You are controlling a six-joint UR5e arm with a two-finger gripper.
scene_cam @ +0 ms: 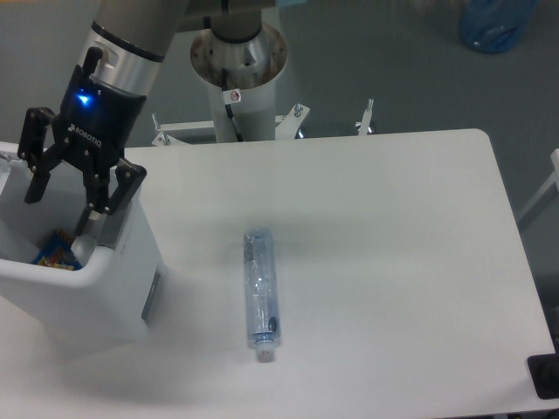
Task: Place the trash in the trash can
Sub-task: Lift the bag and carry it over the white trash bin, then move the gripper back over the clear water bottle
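Note:
A crinkled clear plastic bottle point(260, 292) with a white cap lies on the white table, cap toward the front edge. At the left stands the white trash can point(96, 292), with a grey panel on its side. My gripper point(59, 209) hangs over the can's open mouth, fingers spread wide and open, with nothing between them. A blue light glows on its wrist. The bottle lies well to the right of the gripper, apart from it.
A blue and orange packet point(57, 249) lies inside the can. The arm's round base point(238, 52) stands behind the table's far edge. A blue bag point(496, 22) sits on the floor at the top right. A dark object point(545, 375) pokes in at the bottom right.

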